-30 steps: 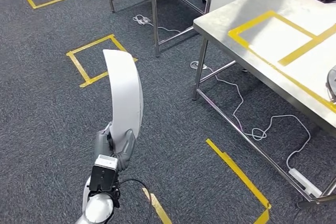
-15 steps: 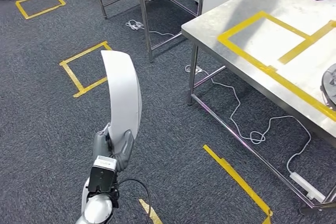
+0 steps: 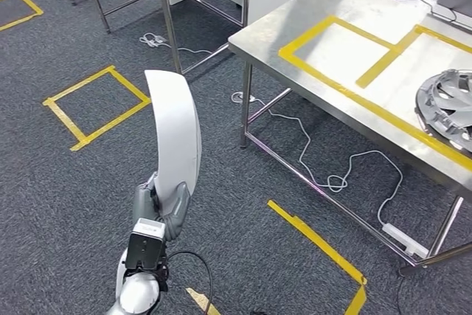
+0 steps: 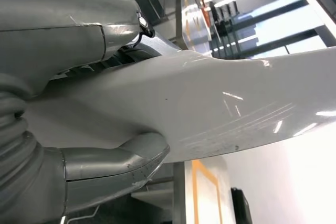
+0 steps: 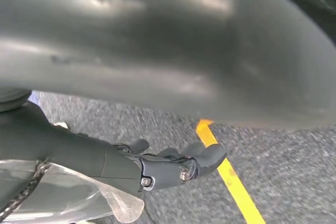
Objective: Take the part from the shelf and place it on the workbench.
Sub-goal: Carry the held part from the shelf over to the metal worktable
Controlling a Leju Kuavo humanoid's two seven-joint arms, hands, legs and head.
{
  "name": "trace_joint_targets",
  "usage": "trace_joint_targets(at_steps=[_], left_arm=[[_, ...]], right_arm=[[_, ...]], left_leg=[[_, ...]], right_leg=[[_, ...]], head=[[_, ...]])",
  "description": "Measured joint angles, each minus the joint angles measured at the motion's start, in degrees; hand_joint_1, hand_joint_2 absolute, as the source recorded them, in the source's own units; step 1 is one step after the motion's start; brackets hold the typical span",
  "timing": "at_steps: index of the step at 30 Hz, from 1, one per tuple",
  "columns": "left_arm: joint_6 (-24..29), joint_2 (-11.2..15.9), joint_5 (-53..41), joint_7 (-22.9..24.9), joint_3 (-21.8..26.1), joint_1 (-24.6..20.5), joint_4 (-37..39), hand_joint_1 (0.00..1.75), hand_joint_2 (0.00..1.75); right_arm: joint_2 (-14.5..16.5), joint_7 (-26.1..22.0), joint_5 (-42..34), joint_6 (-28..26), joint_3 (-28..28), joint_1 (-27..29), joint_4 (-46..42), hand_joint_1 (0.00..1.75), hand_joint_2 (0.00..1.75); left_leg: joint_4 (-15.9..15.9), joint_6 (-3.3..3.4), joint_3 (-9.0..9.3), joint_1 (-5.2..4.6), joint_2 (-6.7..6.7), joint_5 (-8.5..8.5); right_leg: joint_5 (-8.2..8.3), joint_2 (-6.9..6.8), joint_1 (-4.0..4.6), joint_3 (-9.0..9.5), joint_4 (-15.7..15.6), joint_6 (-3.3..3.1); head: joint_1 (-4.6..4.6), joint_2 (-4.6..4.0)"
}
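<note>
Currently the left hand (image 3: 161, 208) grips the lower end of the white curved part (image 3: 175, 130), thumb and fingers clamped on either face (part stands upright over grey carpet (image 3: 66, 204)). Workbench (image 3: 312, 16) sits at about 2 o'clock, well apart, yellow tape (image 3: 334, 86) on top, a silver wheel cover (image 3: 448, 105) at its edge. Right hand (image 5: 166, 166) hangs over carpet, fingers loosely spread, holding nothing.
</note>
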Motion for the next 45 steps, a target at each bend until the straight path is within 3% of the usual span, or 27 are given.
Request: trace_joint_targets(at_steps=[2, 4, 8, 9, 11, 13, 15, 16, 17, 19, 21, 23, 25, 27, 29, 31, 32, 33, 35, 37, 41, 45], left_arm=[[-0.3, 0.0, 0.0, 0.0, 0.0, -0.1, 0.0, 1.75, 1.75], [-0.4, 0.0, -0.1, 0.0, 0.0, -0.1, 0.0, 1.75, 1.75], [-0.4, 0.0, -0.1, 0.0, 0.0, -0.1, 0.0, 1.75, 1.75], [-0.5, 0.0, -0.2, 0.0, 0.0, -0.2, 0.0, 1.75, 1.75], [-0.6, 0.0, -0.3, 0.0, -0.1, -0.4, 0.0, 1.75, 1.75], [-0.8, 0.1, -0.5, 0.1, -0.1, -0.6, 0.0, 1.75, 1.75], [-0.8, 0.3, -0.5, 0.3, -0.1, -0.5, 0.0, 1.75, 1.75], [-0.9, 0.4, -0.5, 0.4, -0.1, -0.5, 0.0, 1.75, 1.75], [-0.9, 0.4, -0.6, 0.6, -0.1, -0.5, 0.0, 1.75, 1.75], [-1.2, 0.5, -0.6, 0.8, -0.1, -0.5, 0.0, 1.75, 1.75], [-1.4, 0.6, -0.6, 0.8, -0.1, -0.6, 0.0, 1.75, 1.75], [-1.4, 0.6, -0.7, 0.9, -0.1, -0.6, -0.1, 1.75, 1.75], [-1.3, 0.5, -0.7, 0.9, -0.1, -0.6, -0.1, 1.75, 1.75], [-1.3, 0.3, -0.7, 0.9, -0.2, -0.8, -0.1, 1.75, 1.75], [-1.4, 0.3, -0.7, 1.0, -0.2, -0.8, -0.1, 1.75, 1.75], [-1.4, 0.3, -0.7, 1.0, -0.1, -0.6, -0.1, 1.75, 1.75], [-1.4, 0.4, -0.7, 1.0, 0.0, -0.5, -0.1, 1.75, 1.75], [-1.4, 0.4, -0.8, 1.0, 0.0, -0.4, -0.2, 1.75, 1.75], [-1.2, 0.5, -0.8, 1.0, 0.0, 0.0, -0.6, 1.75, 1.75], [-0.8, 0.7, -0.9, 1.0, 0.2, 0.6, -1.3, 1.75, 1.75], [-0.5, 1.2, -0.9, 1.0, 0.3, 1.7, -2.2, 1.75, 1.75], [-0.5, 1.7, -1.0, 1.0, 0.4, 2.1, -2.8, 1.75, 1.75]], right_arm=[[0.0, 0.0, 0.0, 0.1, 0.0, 0.1, 0.0, 0.00, 0.00], [0.0, 0.0, 0.0, 0.1, -0.1, 0.1, 0.0, 0.00, 0.00], [0.0, 0.0, 0.0, 0.1, -0.1, 0.1, 0.0, 0.00, 0.00], [0.0, -0.1, 0.0, 0.2, -0.1, -0.1, 0.0, 0.00, 0.00], [0.0, -0.2, -0.1, 0.2, -0.2, -0.3, 0.0, 0.00, 0.00], [0.0, -0.2, -0.2, 0.3, -0.4, -0.5, 0.0, 0.00, 0.00], [0.0, -0.1, -0.3, 0.4, -0.4, -0.6, 0.0, 0.00, 0.00], [0.0, 0.0, -0.3, 0.4, -0.5, -0.5, 0.0, 0.00, 0.00], [0.0, 0.1, -0.3, 0.3, -0.5, -0.5, 0.0, 0.00, 0.00], [0.0, 0.1, -0.2, 0.2, -0.5, -0.4, 0.0, 0.00, 0.00], [0.1, 0.1, -0.2, 0.1, -0.6, -0.5, 0.0, 0.00, 0.00], [0.2, 0.1, -0.2, 0.1, -0.8, -0.6, 0.0, 0.00, 0.00], [0.2, 0.1, -0.2, 0.1, -0.9, -0.4, 0.0, 0.00, 0.00], [0.2, 0.1, -0.2, 0.0, -1.0, -0.2, 0.0, 0.00, 0.00], [0.2, 0.1, -0.2, -0.1, -1.0, -0.4, 0.0, 0.00, 0.00], [0.2, 0.1, -0.1, -0.4, -1.1, -0.5, 0.0, 0.00, 0.00], [0.2, 0.2, 0.1, -0.7, -1.1, -0.5, 0.0, 0.00, 0.00], [0.2, 0.3, 0.3, -0.9, -1.1, -0.4, 0.0, 0.00, 0.00], [0.2, 0.8, 0.9, -1.4, -1.1, -0.3, 0.0, 0.00, 0.00], [0.4, 1.2, 1.4, -1.8, -1.1, -0.4, 0.0, 0.00, 0.00], [0.9, 1.2, 1.7, -2.2, -1.1, -0.4, 0.0, 0.00, 0.00], [1.3, 1.3, 1.9, -2.2, -1.1, -0.4, 0.0, 0.00, 0.00]], left_leg=[[0.0, 0.05, 0.13, -0.27, 0.88, -0.11], [0.0, 0.06, 0.21, -0.40, 1.25, -0.17], [0.0, 0.05, 0.27, -0.46, 1.43, -0.21], [0.0, -0.15, 0.34, -0.59, 1.87, -0.33], [0.8, -1.23, 0.47, -0.73, 1.98, -1.35], [5.1, -2.41, -0.99, -0.50, 0.37, -4.35], [12.5, -2.90, -4.23, -0.17, -1.03, -7.83], [15.0, -3.04, -5.40, -0.05, -1.17, -8.47], [15.6, -3.13, -5.74, 0.06, -1.23, -7.96], [10.5, -3.12, -3.56, 0.34, -1.92, -4.09], [3.1, -2.91, -0.43, 0.72, -4.54, -0.88], [0.1, -2.54, 0.71, 0.76, -6.15, -0.35], [-0.3, -1.87, 0.77, 0.61, -5.14, -0.18], [-0.9, -1.04, 0.97, 0.69, -3.80, 0.17], [-1.1, -0.51, 1.07, 0.60, -2.41, 0.26], [-1.1, -0.31, 1.03, 0.39, -1.12, 0.18], [-1.1, -0.30, 1.03, 0.32, -0.66, 0.15], [-1.1, -0.32, 1.05, 0.29, -0.30, 0.12], [-1.0, -0.51, 1.12, 0.26, 0.02, 0.02], [-0.8, -0.96, 1.07, -0.01, 0.10, -0.21], [-0.6, -0.06, 1.07, -0.36, 0.09, -0.24], [-1.1, -0.46, 1.29, -0.26, 0.08, 0.05]], right_leg=[[2.94, -0.47, 0.11, 2.70, -5.0, -0.41], [4.64, -0.87, 0.21, 4.70, -8.7, -0.69], [5.36, -1.57, 0.33, 5.97, -10.9, -0.91], [5.60, -2.33, 0.57, 6.98, -12.7, -1.25], [6.22, -2.52, 0.65, 8.76, -15.9, -2.23], [6.62, -1.07, 0.34, 9.28, -16.9, -2.95], [6.72, 0.31, 0.24, 9.24, -17.0, -3.10], [6.72, 1.08, 0.21, 9.24, -16.9, -3.09], [6.73, 1.87, 0.17, 9.27, -16.9, -3.07], [6.76, 3.48, 0.07, 9.39, -16.9, -2.92], [6.80, 4.97, 0.05, 9.24, -16.7, -2.45], [7.00, 6.18, -0.11, 8.70, -16.6, -1.65], [7.21, 7.01, -0.43, 8.15, -16.8, -0.80], [6.07, 5.01, -0.33, 6.93, -15.0, -0.24], [2.91, 1.56, -0.13, 3.80, -9.0, 0.05], [0.26, 0.17, -0.18, 0.41, -2.0, 0.27], [0.25, -0.03, -0.20, -0.07, -0.7, 0.31], [1.28, -0.15, -0.20, 0.71, -1.9, 0.27], [4.50, -0.55, -0.17, 5.17, -9.6, -0.01], [6.02, -0.90, -0.05, 9.00, -15.8, -0.49], [6.15, -0.84, 0.06, 9.82, -17.0, -0.66], [6.05, -0.78, 0.20, 9.79, -17.0, -1.07]], head=[[-0.01, 0.00], [-0.01, 0.01], [-0.02, 0.01], [-0.04, 0.01], [-0.22, 0.01], [-0.52, 0.00], [-0.67, 0.00], [-0.67, 0.00], [-0.66, 0.01], [-0.67, 0.00], [-0.67, 0.00], [-0.67, 0.01], [-0.68, 0.01], [-0.39, 0.00], [-0.07, 0.00], [-0.03, 0.01], [-0.03, 0.01], [-0.02, 0.01], [-0.01, 0.01], [-0.06, 0.01], [-0.13, 0.01], [-0.13, 0.01]])
